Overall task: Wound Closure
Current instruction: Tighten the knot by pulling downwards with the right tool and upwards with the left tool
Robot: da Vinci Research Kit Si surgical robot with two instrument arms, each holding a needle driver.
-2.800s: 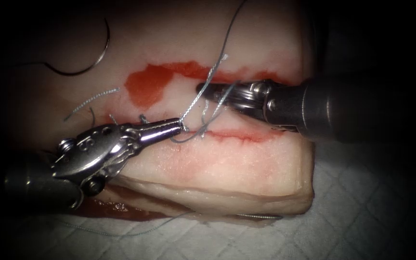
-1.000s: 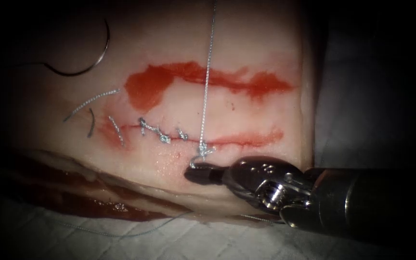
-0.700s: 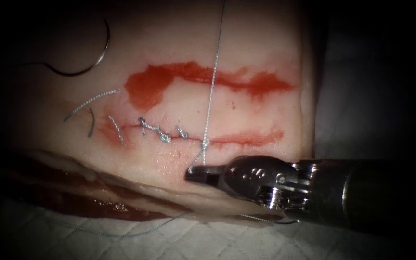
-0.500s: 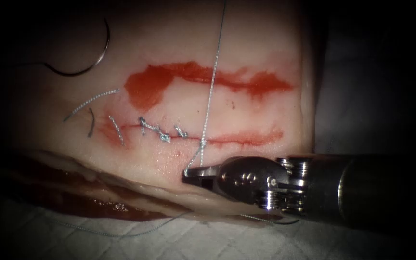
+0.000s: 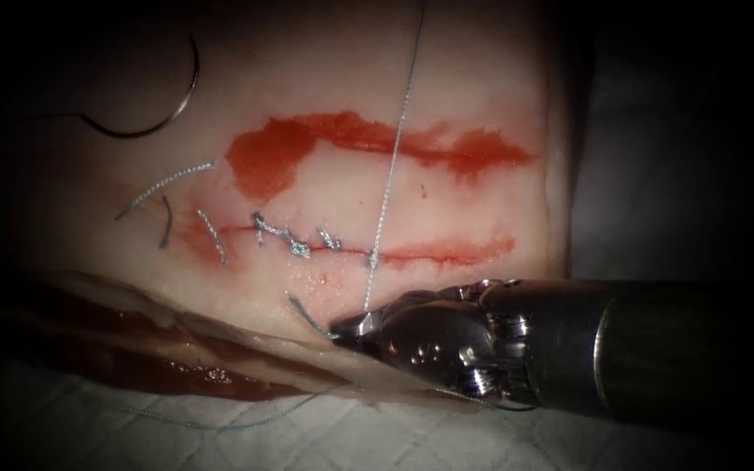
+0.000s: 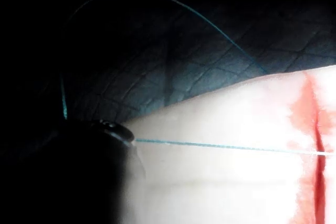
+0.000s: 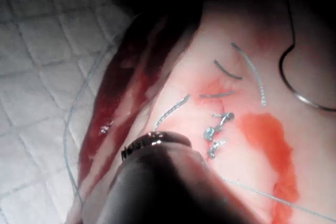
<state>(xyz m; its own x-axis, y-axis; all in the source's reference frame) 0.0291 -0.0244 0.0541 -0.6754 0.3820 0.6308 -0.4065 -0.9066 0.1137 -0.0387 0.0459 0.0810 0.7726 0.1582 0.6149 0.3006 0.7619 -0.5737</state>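
My right tool [image 5: 346, 324] lies low on the near side of the tissue [image 5: 482, 201], below the cut [image 5: 434, 255]. Its jaws are shut on the thread's short end [image 5: 305, 312] just under the new knot [image 5: 372, 258]. From that knot the long thread [image 5: 394, 148] runs taut up and out of the endoscope view. In the left wrist view that thread [image 6: 220, 146] stretches straight from my left tool [image 6: 118, 132], which grips it. The curved needle [image 5: 187, 92] rests free on the tissue at the far left, held by neither tool and not in the tissue.
Earlier knotted stitches [image 5: 294, 244] sit on the cut left of the new knot. Cut ends of thread [image 5: 163, 183] lie further left. Red fluid [image 5: 272, 157] is smeared above the cut. A quilted white cloth [image 5: 220, 436] with loose thread lies under the tissue.
Both tools left the looped thread over the cut. The right tool drew the short end down, the long strand went taut upward, and the knot closed. Lately the right tool rolled its wrist.
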